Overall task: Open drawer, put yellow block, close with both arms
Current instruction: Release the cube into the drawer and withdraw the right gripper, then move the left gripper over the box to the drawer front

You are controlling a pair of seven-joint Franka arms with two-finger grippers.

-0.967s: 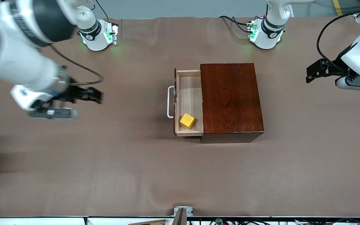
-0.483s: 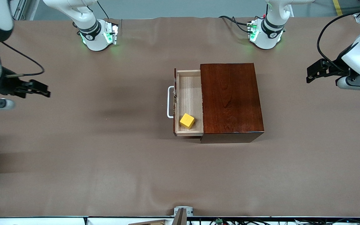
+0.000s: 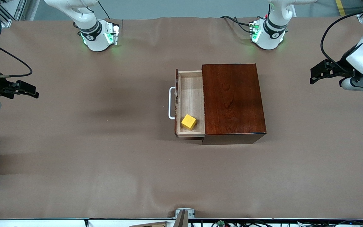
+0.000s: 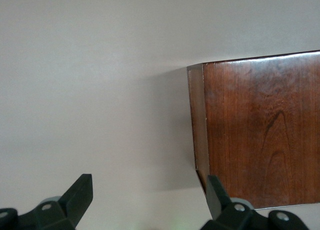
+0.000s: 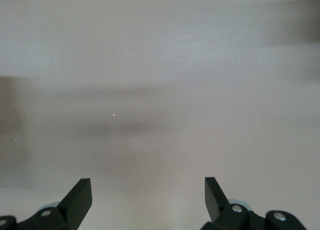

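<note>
Front view: drawer (image 3: 190, 104) is pulled partway out of the dark reddish-brown box (image 3: 233, 99), white bar handle (image 3: 170, 103) facing the right arm's end of the table. Yellow block (image 3: 188, 121) sits inside the drawer, in the corner nearest the front camera, by the drawer's front panel. Nothing touches the drawer or block.

Right gripper (image 3: 27, 89) hangs over bare table at the right arm's end, well apart from the drawer handle. Right wrist view: fingers (image 5: 75, 200) spread wide, nothing between them, only brown table covering (image 5: 160, 89) below.

Left gripper (image 3: 317, 73) hangs over the table at the left arm's end, well apart from the box. Left wrist view: fingers (image 4: 77, 197) spread wide and empty, with the closed back end of the box (image 4: 260, 135) in sight ahead.
</note>
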